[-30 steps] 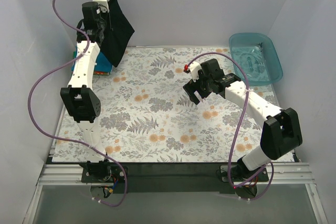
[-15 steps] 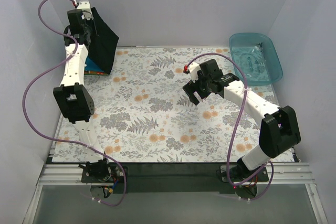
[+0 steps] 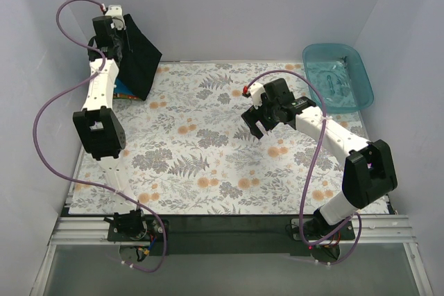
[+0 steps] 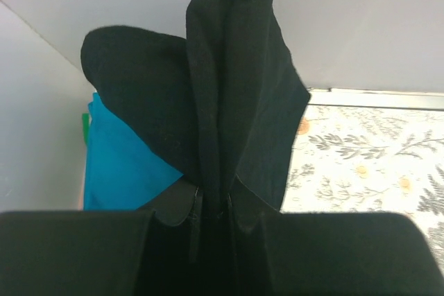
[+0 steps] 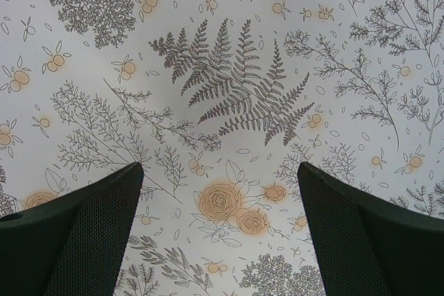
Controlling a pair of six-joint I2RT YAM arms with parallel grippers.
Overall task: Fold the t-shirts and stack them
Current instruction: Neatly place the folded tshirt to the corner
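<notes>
1. Nearest the viewer, the two arm bases are bolted to a rail at the near edge of the tabletop (image 3: 222,225); a purple cable (image 3: 41,112) loops beside each arm.
2. A floral-print tablecloth (image 3: 208,157) covers the tabletop from the near edge to the back wall.
3. The right arm (image 3: 340,143) reaches inward from the near right. Its right gripper (image 3: 255,128) hangs above the middle of the tablecloth, pointing down. In the right wrist view its fingers (image 5: 76,240) stand wide apart with nothing between them; only fern and flower print shows below.
4. The left arm (image 3: 100,123) rises along the left side of the tabletop toward the far left corner.
5. The left gripper (image 3: 116,31) is raised high at the far left, close to the back wall. Its fingers (image 4: 173,209) are pressed together on a gathered fold of the black t-shirt (image 3: 141,60).
6. The black t-shirt hangs from that grip in a loose, bunched drape. Its lower end reaches down to the far left corner of the tablecloth.
7. Under and behind the hanging cloth, the blue t-shirt (image 4: 121,164) lies in the far left corner against the side wall. A green sliver (image 4: 85,128) shows at its outer edge.
8. At the far right corner, well apart from both grippers, a translucent teal tub (image 3: 362,77) sits by the right wall.
</notes>
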